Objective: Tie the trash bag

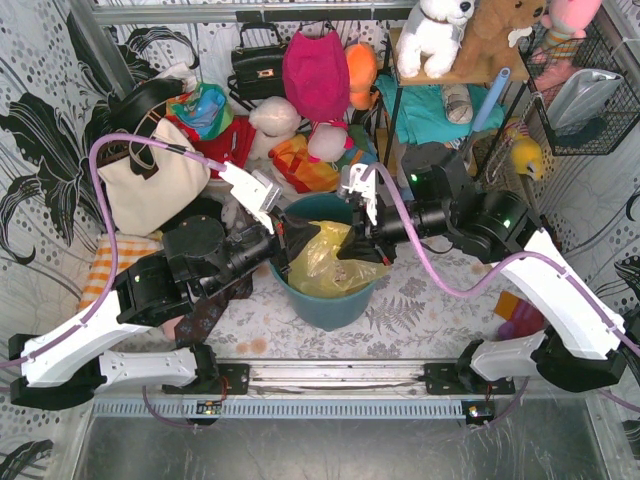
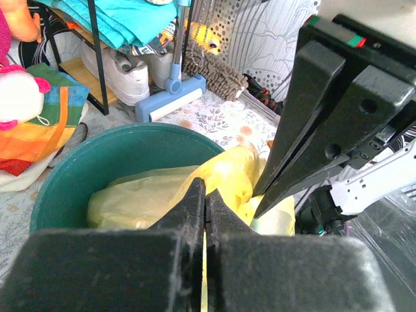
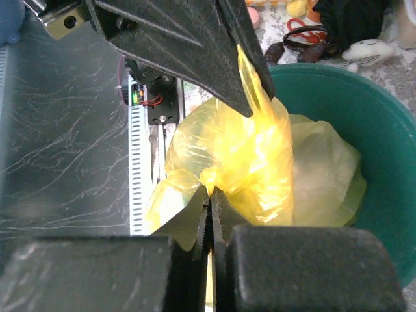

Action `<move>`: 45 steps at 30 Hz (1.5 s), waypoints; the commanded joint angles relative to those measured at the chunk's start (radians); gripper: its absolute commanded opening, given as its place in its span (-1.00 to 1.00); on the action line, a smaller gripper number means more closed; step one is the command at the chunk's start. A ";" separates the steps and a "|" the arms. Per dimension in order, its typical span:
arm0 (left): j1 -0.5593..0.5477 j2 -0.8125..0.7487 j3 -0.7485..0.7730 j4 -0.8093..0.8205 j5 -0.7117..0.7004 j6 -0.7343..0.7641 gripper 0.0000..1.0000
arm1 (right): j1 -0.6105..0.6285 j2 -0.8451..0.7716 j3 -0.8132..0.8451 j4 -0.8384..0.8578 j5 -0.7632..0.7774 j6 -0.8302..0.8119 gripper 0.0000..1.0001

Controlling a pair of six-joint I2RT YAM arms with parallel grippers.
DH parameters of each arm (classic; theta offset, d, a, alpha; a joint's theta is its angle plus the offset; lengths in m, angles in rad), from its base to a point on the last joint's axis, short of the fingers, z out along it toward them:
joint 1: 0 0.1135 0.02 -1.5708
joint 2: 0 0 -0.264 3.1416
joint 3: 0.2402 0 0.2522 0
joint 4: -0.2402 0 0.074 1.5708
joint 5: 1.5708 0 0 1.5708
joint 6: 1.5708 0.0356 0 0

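The trash bag (image 1: 322,262), thin yellow-green film, sits in a round teal bin (image 1: 330,300) at mid-table. My left gripper (image 1: 303,238) reaches in from the left and is shut on a bunched flap of the bag; in the left wrist view the gripper (image 2: 205,190) shows yellow film between its closed jaws, over the bag (image 2: 143,198). My right gripper (image 1: 348,252) comes from the right and is shut on another fold of the bag (image 3: 260,162), as the right wrist view (image 3: 210,192) shows. The two grippers nearly touch over the bin's middle.
A beige handbag (image 1: 150,185), pink bag (image 1: 315,75), plush toys (image 1: 435,35) and a shelf crowd the back. A brown object (image 1: 205,315) lies left of the bin, small toys (image 1: 520,320) at the right. A metal rail (image 1: 330,378) runs along the near edge.
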 commanded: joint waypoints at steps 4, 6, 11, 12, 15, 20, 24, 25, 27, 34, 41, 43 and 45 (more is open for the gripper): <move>0.007 -0.011 0.021 0.032 0.011 -0.008 -1.00 | 0.006 0.081 0.145 -0.199 0.028 -0.128 -1.00; 0.007 -0.014 0.021 0.032 0.010 -0.010 -1.00 | 0.005 0.096 0.150 -0.211 0.020 -0.132 -1.00; 0.007 -0.014 0.019 0.035 0.011 -0.010 -1.00 | 0.012 0.111 0.130 -0.209 -0.010 -0.121 -1.00; 0.007 -0.013 0.020 0.035 0.011 -0.010 -1.00 | 0.017 0.108 0.122 -0.205 -0.010 -0.116 -1.00; 0.007 -0.013 0.021 0.035 0.013 -0.010 -1.00 | 0.021 0.101 0.098 -0.194 0.012 -0.112 -1.00; 0.007 -0.010 0.023 0.035 0.017 -0.011 -1.00 | 0.024 0.104 0.086 -0.188 0.099 -0.104 -1.00; 0.007 -0.013 0.022 0.037 0.016 -0.011 -1.00 | 0.025 0.111 0.061 -0.147 0.199 -0.090 -1.00; 0.007 -0.015 0.021 0.039 0.015 -0.011 -1.00 | 0.024 0.106 0.051 -0.127 0.226 -0.088 -1.00; 0.007 -0.014 0.018 0.043 0.015 -0.011 -1.00 | 0.025 0.099 0.032 -0.086 0.255 -0.075 -1.00; 0.007 -0.019 0.002 0.058 0.020 -0.019 -1.00 | 0.026 0.073 -0.041 0.047 0.303 -0.019 -1.00; 0.007 -0.028 -0.013 0.061 0.023 -0.028 -1.00 | 0.027 0.001 -0.158 0.252 0.358 0.085 -1.00; 0.007 -0.032 -0.021 0.067 0.024 -0.031 -1.00 | 0.027 -0.027 -0.206 0.323 0.377 0.118 -1.00; 0.007 -0.034 -0.028 0.072 0.023 -0.032 -1.00 | 0.027 -0.058 -0.261 0.397 0.388 0.163 -1.00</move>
